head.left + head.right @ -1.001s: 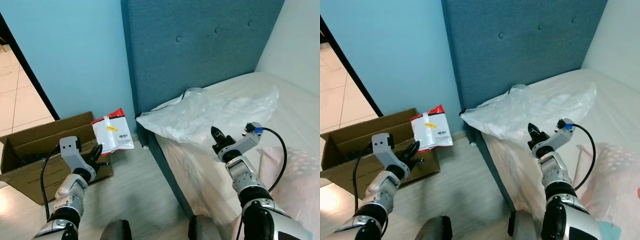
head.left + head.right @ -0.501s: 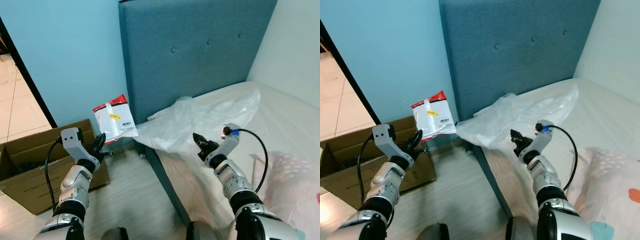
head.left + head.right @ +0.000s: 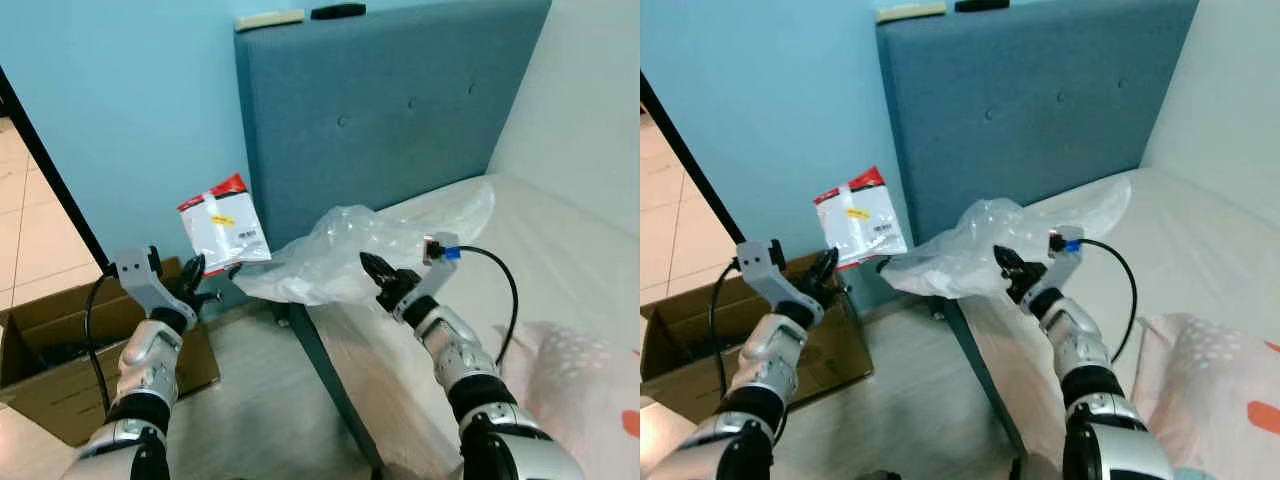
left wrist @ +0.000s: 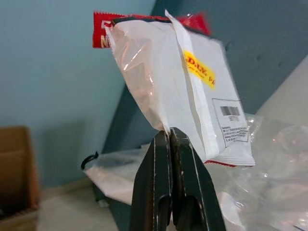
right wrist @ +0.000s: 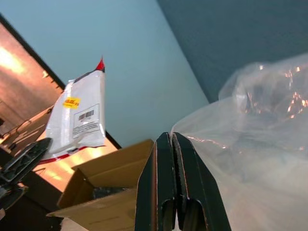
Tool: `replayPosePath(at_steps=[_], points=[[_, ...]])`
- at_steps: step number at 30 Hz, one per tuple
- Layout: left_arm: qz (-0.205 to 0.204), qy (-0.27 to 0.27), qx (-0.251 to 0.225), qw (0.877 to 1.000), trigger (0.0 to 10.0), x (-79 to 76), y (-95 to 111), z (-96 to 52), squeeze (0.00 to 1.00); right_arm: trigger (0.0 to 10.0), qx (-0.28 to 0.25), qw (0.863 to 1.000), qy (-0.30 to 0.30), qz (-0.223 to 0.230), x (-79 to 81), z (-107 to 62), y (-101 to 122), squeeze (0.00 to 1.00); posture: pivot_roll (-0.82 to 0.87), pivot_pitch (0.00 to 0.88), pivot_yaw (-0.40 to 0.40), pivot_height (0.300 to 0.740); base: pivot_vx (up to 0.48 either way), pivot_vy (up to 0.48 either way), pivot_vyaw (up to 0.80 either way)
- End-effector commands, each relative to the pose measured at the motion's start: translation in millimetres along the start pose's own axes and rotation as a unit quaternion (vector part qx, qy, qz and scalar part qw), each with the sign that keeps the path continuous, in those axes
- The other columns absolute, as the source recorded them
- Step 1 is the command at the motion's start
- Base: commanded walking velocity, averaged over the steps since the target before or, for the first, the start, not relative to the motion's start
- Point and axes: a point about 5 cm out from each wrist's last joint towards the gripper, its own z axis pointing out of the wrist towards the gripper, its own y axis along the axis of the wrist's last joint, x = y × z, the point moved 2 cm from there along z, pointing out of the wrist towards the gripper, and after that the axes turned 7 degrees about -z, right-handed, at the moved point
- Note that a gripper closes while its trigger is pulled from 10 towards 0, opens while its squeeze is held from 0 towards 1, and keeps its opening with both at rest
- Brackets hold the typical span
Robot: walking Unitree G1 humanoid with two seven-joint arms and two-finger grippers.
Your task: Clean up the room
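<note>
Hanging upright in the air, the white-and-red packet [image 3: 222,221] is being pinched at its lower edge by the left gripper [image 3: 192,280], whose two black fingers [image 4: 171,192] are pressed shut on the plastic. A second ago the packet was sitting low, just over the open cardboard box [image 3: 40,350]; now it is riding higher against the light blue wall [image 3: 120,100] and nearer the corner of the blue headboard [image 3: 400,110], though the head camera tilting up makes the rise look smaller than it is.

Beside it, the right gripper [image 3: 375,275] is holding the big clear plastic bag [image 3: 340,250], its fingers [image 5: 175,183] closed flat on a fold of the film. The bag was lying spread over the mattress [image 3: 560,260] a second ago; it is now being drawn into a bunch and lifted off the bed's edge, so that its near end is reaching out past the bed frame toward the packet. The two items are coming close together but are not touching.

As a judgement, both pieces of litter are now in hand, which means the gathering part of this step is done; what is left is carrying them over the box, which is standing open on the floor below the left arm. The loose bag looks likely to trail or snag on the bed corner if it is swung across carelessly.
</note>
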Motion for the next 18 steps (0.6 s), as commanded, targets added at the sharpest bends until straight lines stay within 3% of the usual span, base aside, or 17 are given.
replayPosePath(at_steps=[1,4,11,12,13,14,18], points=[[0.014,0.020,0.006,1.000,10.0,9.9,0.0,-4.4,0.00,0.0,0.003,1.000,0.013,-0.013,5.5,5.2,2.2,0.00,0.01,0.000,-0.042,0.689,0.000,0.000,0.00],[0.024,0.051,0.015,0.998,10.0,19.7,-3.3,-10.1,0.00,0.0,0.024,0.999,0.014,-0.023,9.9,7.4,-6.2,0.00,0.02,0.000,-0.047,0.704,0.000,0.000,0.00],[0.027,0.065,0.013,0.997,10.0,25.2,-2.9,-13.4,0.00,0.0,0.045,0.998,0.016,-0.034,14.0,8.1,-15.3,0.00,0.03,0.000,-0.055,0.719,0.000,0.000,0.00],[0.027,0.068,0.012,0.997,10.0,26.8,-2.5,-14.6,0.00,2.6,0.042,0.998,0.028,-0.022,18.3,8.8,-16.9,0.00,0.03,0.000,-0.059,0.719,0.000,0.000,0.00],[0.028,0.070,0.012,0.997,10.0,27.7,-2.3,-15.3,0.00,2.6,0.039,0.998,0.037,-0.012,21.2,9.2,-17.5,0.00,0.03,0.000,-0.059,0.719,0.000,0.000,0.00],[0.030,0.071,0.011,0.997,10.0,28.8,-1.9,-16.1,0.00,10.0,0.040,0.998,0.049,-0.008,24.5,9.7,-18.4,0.00,0.03,0.000,-0.062,0.719,0.000,0.000,0.00],[0.034,0.077,0.008,0.996,10.0,31.0,-0.9,-17.6,0.00,10.0,0.048,0.996,0.065,-0.023,29.1,11.0,-19.6,0.00,0.04,0.000,-0.065,0.719,0.000,0.000,0.58]])
